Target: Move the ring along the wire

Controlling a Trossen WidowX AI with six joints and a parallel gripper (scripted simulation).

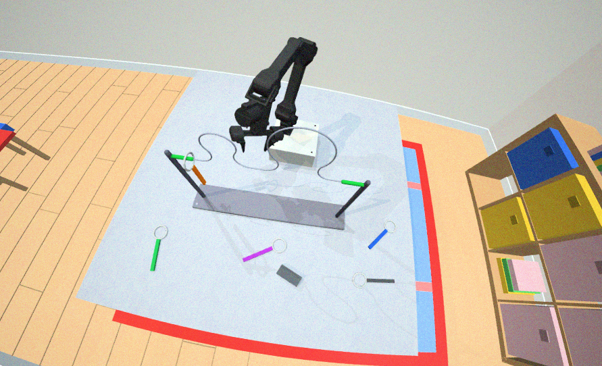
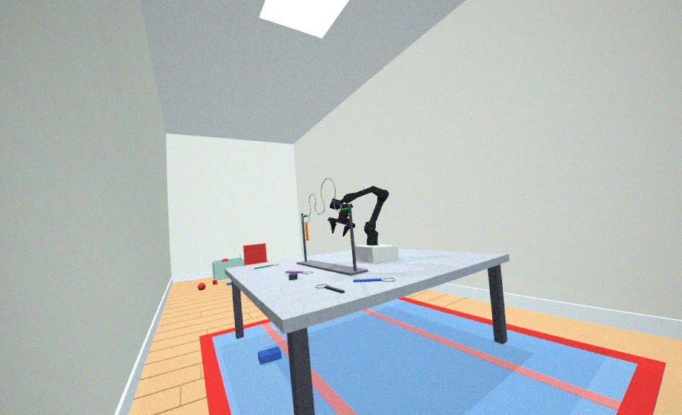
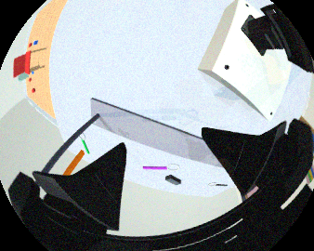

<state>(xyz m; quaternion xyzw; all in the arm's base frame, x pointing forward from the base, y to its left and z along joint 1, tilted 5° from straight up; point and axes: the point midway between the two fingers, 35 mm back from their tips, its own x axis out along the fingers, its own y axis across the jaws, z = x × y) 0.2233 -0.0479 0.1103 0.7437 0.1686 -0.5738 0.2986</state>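
Between two posts (image 1: 186, 173) (image 1: 353, 198) (image 2: 303, 238) (image 2: 352, 238) (image 3: 70, 142): one wire (image 1: 336, 150) (image 2: 322, 213).

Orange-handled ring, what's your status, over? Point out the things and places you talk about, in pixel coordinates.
Gripper (image 1: 254, 148) (image 2: 339, 231) (image 3: 164, 139) open, nothing held. Orange-handled ring (image 1: 198, 175) (image 2: 306, 231) (image 3: 74, 163) hanging on green wire section (image 1: 181, 157) by one post (image 1: 186, 174) (image 2: 303, 240) (image 3: 71, 143). Curvy grey wire (image 1: 336, 152) (image 2: 334, 186) lies between the green ends, must not be touched.

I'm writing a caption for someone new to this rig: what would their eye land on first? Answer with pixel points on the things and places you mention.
Probably the black arm, its open gripper (image 1: 254, 148) (image 2: 339, 230) (image 3: 164, 139) hanging near the curly wire (image 1: 336, 150) (image 2: 321, 191). Next, the orange handle (image 1: 198, 175) (image 2: 306, 231) (image 3: 74, 163), hanging by one post (image 1: 184, 173) (image 2: 303, 242) (image 3: 69, 141); then the red-edged blue mat (image 1: 413, 227) (image 2: 384, 361) under the table.
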